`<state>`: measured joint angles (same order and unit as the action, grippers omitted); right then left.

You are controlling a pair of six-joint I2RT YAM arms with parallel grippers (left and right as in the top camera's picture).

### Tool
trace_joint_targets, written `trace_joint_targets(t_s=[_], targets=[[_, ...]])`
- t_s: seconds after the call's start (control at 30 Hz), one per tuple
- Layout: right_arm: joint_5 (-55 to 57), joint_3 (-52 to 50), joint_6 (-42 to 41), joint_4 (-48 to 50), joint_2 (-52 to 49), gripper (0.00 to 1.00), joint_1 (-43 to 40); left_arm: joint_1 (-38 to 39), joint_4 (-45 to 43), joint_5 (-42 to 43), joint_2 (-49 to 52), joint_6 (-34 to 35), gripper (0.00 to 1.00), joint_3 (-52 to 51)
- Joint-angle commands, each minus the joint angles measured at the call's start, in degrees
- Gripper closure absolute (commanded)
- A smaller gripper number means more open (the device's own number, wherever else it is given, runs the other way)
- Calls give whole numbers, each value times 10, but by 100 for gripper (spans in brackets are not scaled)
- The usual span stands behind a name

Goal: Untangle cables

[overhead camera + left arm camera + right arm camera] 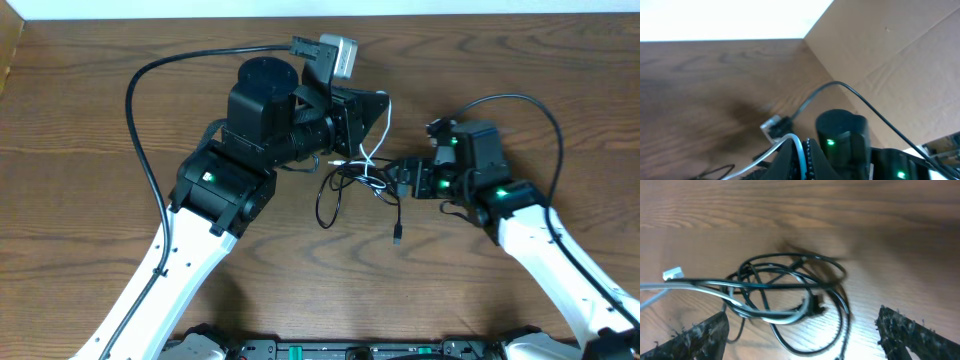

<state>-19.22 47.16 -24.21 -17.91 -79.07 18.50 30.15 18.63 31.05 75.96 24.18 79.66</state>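
A tangle of thin cables lies at the table's middle: a white cable [374, 152] and black cables [330, 200] looped together. My left gripper [372, 108] is shut on the white cable [790, 142], which runs between its fingers and down toward the tangle. My right gripper [403, 180] is open at the right side of the tangle. In the right wrist view the black loops [790, 287] and the white cable [695, 285] lie between and ahead of its spread fingers [802, 332]. A white plug end [672, 273] shows at left.
A black plug end [398, 237] trails toward the table's front. A thick black robot cable [150, 90] arcs at the back left, another [520, 100] at the right. A brown cardboard wall [900, 55] stands beside the table.
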Motion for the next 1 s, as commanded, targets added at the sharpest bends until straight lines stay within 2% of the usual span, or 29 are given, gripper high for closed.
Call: trace_joint_targets(t_s=[0.0,0.13,0.23,0.4,0.5,0.6,0.7,0.9,0.93,0.97], targets=[[2,7,-10,37,-12,8,28,5,8,20,-11,6,92,9],[2,7,-10,101,-12,9,46,5,5,20,-11,6,92,9],[2,7,-11,148,-12,13,55,5,5,21,-11,6,92,9],[2,7,-50,204,-12,14,67,6,5,22,-11,6,93,9],[3,7,-52,228,-12,30,70,6,5,23,-11,6,92,9],[3,7,-67,244,-12,60,71,6,5,21,-11,4,92,9],[0,7,-98,244,-12,81,71,5,5,8,-11,-8,92,9],[-7,7,-98,181,-12,83,71,4,5,-35,-11,-24,93,9],[-6,7,-93,170,-12,85,71,4,5,-38,-11,-28,93,9],[-6,7,-86,161,-12,92,71,4,5,-42,-11,-31,93,9]])
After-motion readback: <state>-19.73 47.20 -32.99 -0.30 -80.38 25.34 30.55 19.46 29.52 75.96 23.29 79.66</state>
